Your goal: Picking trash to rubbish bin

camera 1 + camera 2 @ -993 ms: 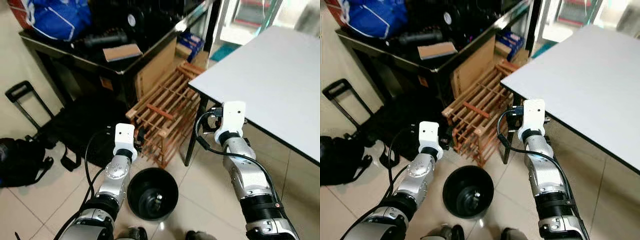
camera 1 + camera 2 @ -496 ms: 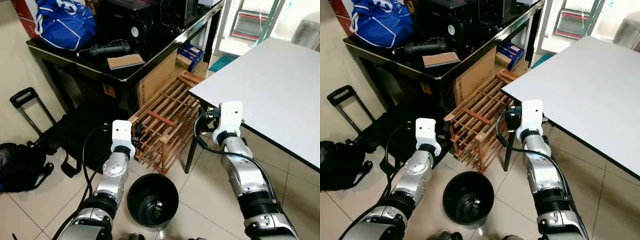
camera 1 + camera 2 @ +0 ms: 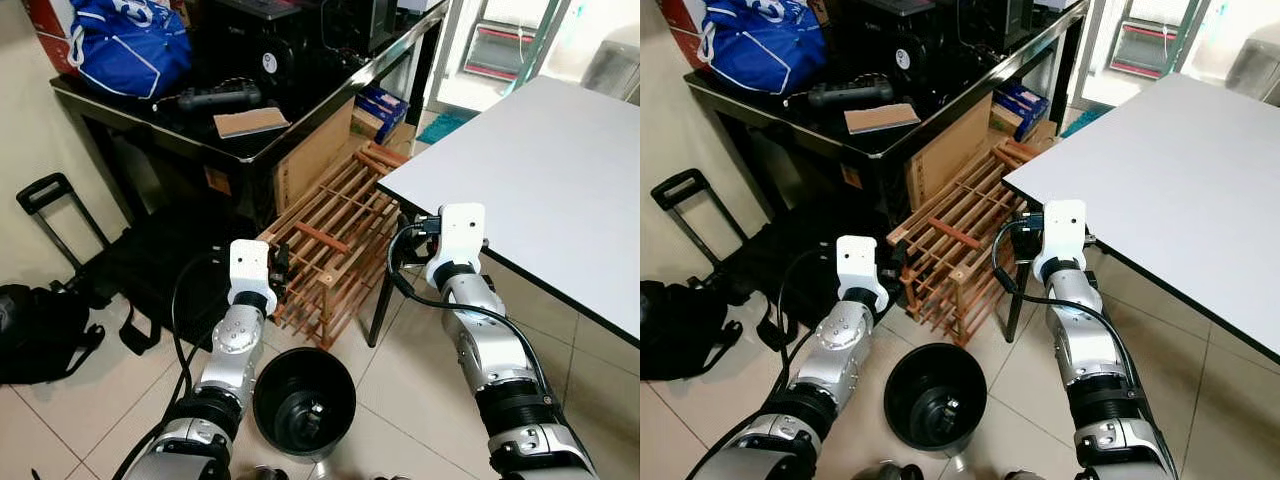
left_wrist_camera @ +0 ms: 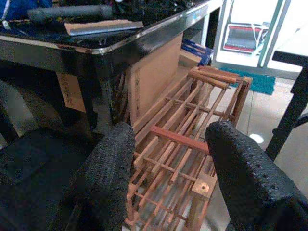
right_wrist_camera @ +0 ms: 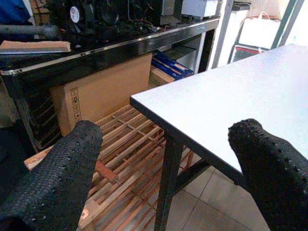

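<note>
A round black rubbish bin stands on the tiled floor just in front of me, between my two arms. Something dark with a small bright glint lies at its bottom; I cannot tell what it is. My left gripper is held high above the floor beside the bin, pointing at a wooden slat rack. It is open with nothing between its fingers. My right gripper is raised by the near corner of the white table, also open and empty.
A black glossy table at the back carries a blue bag and a flat brown box, with a cardboard carton under it. A black backpack and a trolley handle lie left on the floor.
The camera has tilted up a little, so the whole scene sits lower in the picture. My left gripper has edged slightly toward the wooden rack. The right arm holds about the same pose.
</note>
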### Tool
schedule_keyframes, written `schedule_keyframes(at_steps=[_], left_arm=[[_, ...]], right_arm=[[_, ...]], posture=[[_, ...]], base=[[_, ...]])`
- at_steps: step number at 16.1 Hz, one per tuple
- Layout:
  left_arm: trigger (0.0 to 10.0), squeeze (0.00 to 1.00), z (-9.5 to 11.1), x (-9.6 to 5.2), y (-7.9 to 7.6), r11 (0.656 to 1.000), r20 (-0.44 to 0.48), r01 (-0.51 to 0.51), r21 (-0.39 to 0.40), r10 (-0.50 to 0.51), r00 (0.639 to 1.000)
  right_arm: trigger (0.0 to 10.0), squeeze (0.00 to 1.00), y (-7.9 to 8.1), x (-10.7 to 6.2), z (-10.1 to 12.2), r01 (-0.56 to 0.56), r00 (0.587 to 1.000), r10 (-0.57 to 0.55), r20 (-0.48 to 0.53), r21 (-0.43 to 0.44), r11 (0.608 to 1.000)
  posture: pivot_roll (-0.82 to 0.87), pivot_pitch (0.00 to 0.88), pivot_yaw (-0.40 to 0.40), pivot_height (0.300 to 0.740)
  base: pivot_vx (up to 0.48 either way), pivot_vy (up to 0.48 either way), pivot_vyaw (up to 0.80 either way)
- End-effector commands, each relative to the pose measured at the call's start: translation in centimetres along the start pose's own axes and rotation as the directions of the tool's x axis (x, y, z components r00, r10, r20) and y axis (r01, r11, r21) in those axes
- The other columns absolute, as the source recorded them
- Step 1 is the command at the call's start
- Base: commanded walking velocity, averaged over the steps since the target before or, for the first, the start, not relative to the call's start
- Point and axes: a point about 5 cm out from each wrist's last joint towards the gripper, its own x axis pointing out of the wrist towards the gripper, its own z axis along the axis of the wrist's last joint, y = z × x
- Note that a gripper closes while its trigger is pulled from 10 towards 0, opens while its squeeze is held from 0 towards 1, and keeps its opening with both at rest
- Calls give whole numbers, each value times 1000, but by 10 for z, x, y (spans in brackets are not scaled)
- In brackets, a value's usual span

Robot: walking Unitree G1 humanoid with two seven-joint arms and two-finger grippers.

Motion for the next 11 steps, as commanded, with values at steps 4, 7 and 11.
schedule_keyframes(at_steps=[4,7,11], left_arm=[[10000,0,1,-1,2,1000,2,-15,-6,15,1000],[10000,0,1,-1,2,1000,2,-18,-6,18,1000],[10000,0,0,-2,-1,1000,-5,-14,-11,14,1000]], right_arm=[[10000,0,-3,0,1,10,1000,-10,5,6,1000],[10000,0,-3,2,2,12,1000,-12,4,5,1000],[10000,0,-4,0,0,12,1000,-12,-2,3,1000]], posture=[[-55,87,29,740],[-58,96,26,740],[-61,104,22,740]], base=[[0,0,0],[0,0,0],[0,0,0]])
